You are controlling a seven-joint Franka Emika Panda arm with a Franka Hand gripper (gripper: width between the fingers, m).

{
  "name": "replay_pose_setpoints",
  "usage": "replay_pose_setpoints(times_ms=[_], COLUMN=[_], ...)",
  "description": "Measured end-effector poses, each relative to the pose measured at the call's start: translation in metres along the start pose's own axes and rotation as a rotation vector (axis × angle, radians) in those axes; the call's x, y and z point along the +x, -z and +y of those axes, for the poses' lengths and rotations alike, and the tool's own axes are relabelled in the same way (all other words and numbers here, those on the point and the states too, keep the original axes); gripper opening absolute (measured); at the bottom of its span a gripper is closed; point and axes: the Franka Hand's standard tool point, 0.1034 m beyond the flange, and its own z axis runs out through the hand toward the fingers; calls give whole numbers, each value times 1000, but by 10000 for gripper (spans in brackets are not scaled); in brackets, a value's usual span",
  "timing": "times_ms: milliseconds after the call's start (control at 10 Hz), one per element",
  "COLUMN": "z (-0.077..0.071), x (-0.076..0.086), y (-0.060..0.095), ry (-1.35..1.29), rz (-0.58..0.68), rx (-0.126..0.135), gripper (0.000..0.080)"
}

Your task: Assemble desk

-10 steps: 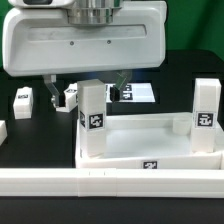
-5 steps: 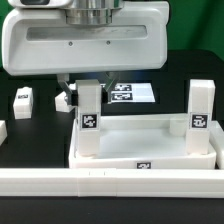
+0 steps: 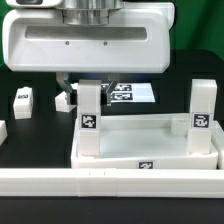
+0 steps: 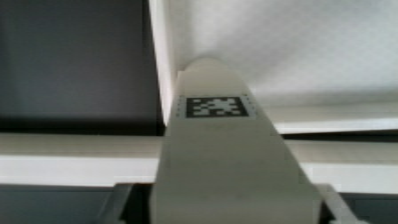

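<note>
The pincer (image 3: 85,88) has swivelled during the last second while pinching the white rectangular plastic post leg with a black-and-white tag (image 3: 90,122). That leg stands upright directly beneath it at a corner of the white rimmed tray-like plastic desk top (image 3: 140,160), so the leg is probably being screwed home.

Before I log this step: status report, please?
Claw straddles upright leg, gripping it. Second leg stands in desk top. Loose legs lie aside.
</note>
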Motion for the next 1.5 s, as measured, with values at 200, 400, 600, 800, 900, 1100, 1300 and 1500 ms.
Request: replay_pose_setpoints(times_ms=[200,400,600,800,900,1100,1300,1500], z=[-1,-1,3,5,7,6,4,3], x=[0,-1,-1,-1,-1,-1,-1,-1], y=[0,-1,-2,-2,-2,-2,-2,-2], ry=[-115,-335,-556,-795,-894,-1027,-1110,-1107], rz=[0,-4,-4,-15,-21,-28,-30,-30], rx=[1,20,39,61,74,73,73,72], gripper=[291,291,291,291,291,291,291,291])
